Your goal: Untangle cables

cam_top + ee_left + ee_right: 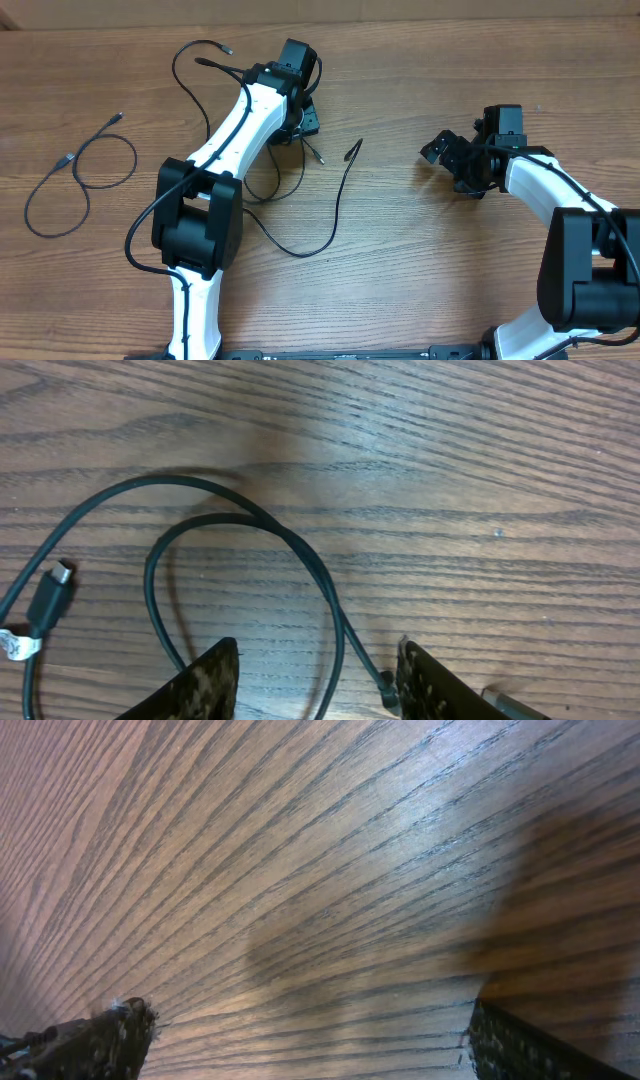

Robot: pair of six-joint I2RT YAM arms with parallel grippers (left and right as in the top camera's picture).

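Note:
Thin black cables (337, 205) lie looped and crossed on the wooden table around my left arm, one plug tip up near the far edge (225, 47). A separate cable (30, 205) lies loose at the far left. My left gripper (303, 122) hovers low over the tangle. In the left wrist view it (315, 650) is open, with two cable strands (155, 480) lying on the wood between its fingers and a plug (52, 592) off to the left. My right gripper (447, 168) is open over bare wood (305, 1015), apart from every cable.
The thicker black wires of the arms run along my left arm (240, 120) and right arm (560, 195). The arm bases stand at the table's near edge. A black cable's end lies on the wood between the two grippers.

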